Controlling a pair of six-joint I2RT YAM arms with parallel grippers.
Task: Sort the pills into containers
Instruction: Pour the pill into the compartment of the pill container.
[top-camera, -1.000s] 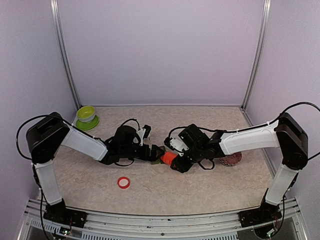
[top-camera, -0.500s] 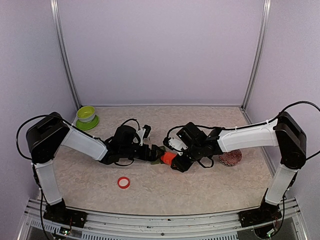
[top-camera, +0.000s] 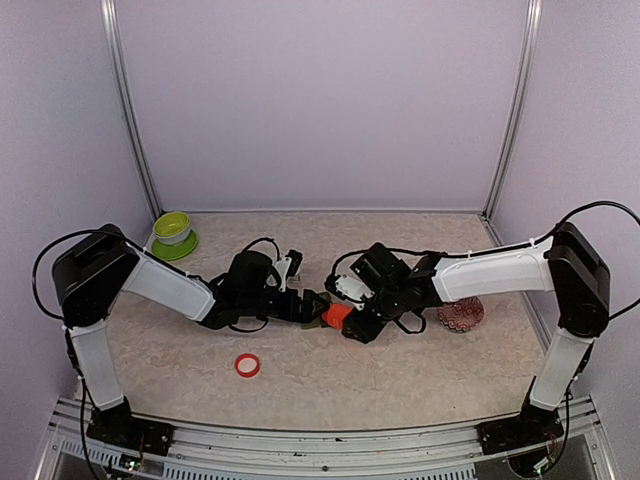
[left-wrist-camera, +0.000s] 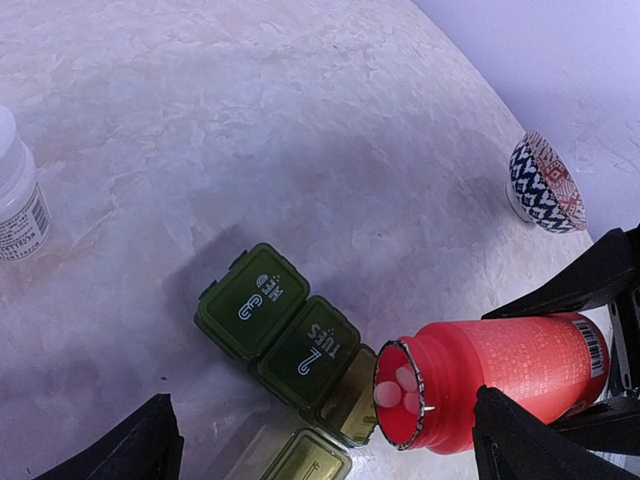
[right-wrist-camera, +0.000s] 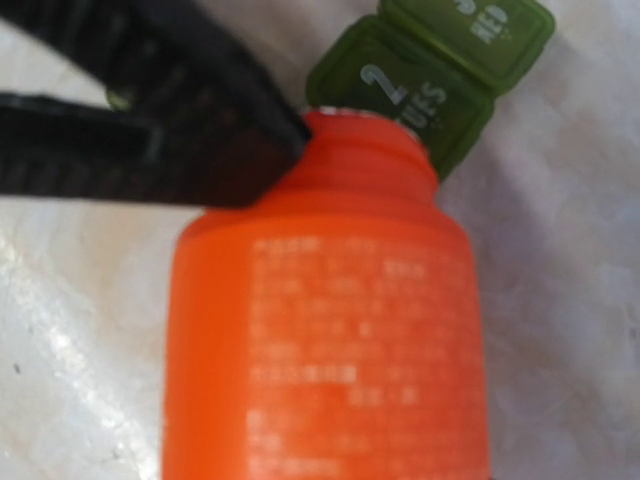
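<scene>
The containers are three joined dark green boxes. The ones marked "3 WED" and "2 TUES" are closed, and the third stands open with its lid flipped back. My right gripper is shut on a red pill bottle held on its side. The bottle's open mouth is right at the open box, and white pills lie just inside the neck. My left gripper is open, straddling the boxes without touching them. The right wrist view is filled by the bottle, with the boxes beyond it.
A red cap lies on the table nearer the front. A lime-green bowl stands at the back left. A patterned bowl sits under the right arm. A white bottle stands left of the boxes.
My right arm has edged slightly left toward the boxes with the bottle. The left arm has not moved.
</scene>
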